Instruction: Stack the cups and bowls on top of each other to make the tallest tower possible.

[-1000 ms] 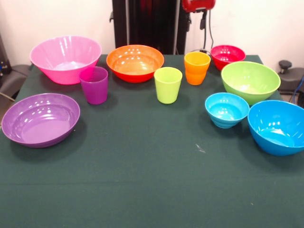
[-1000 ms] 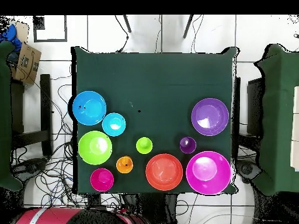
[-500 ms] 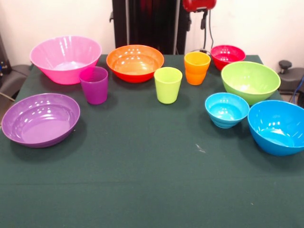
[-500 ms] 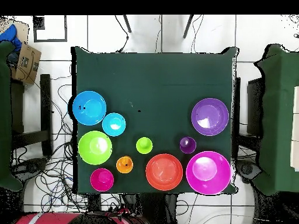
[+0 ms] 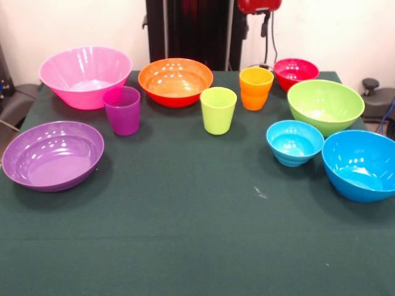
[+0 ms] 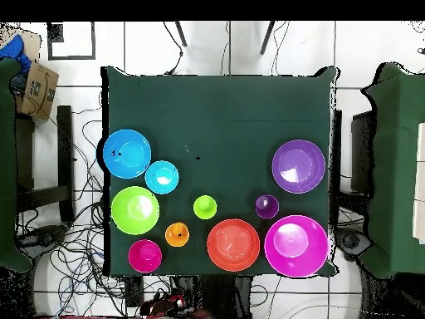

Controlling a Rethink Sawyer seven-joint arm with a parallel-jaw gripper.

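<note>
Cups of glossy plastic, purple, lime green and orange, stand upright and apart on the dark green tablecloth. Round plastic bowls ring them, none stacked: big pink, orange, shallow purple, small red, lime green, small light blue, big blue. Only a red arm part shows at the top edge; whether the pincer is wide or narrow cannot be told.

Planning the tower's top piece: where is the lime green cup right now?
Front view: the lime green cup stands upright mid-table, between the orange bowl and orange cup.
</note>
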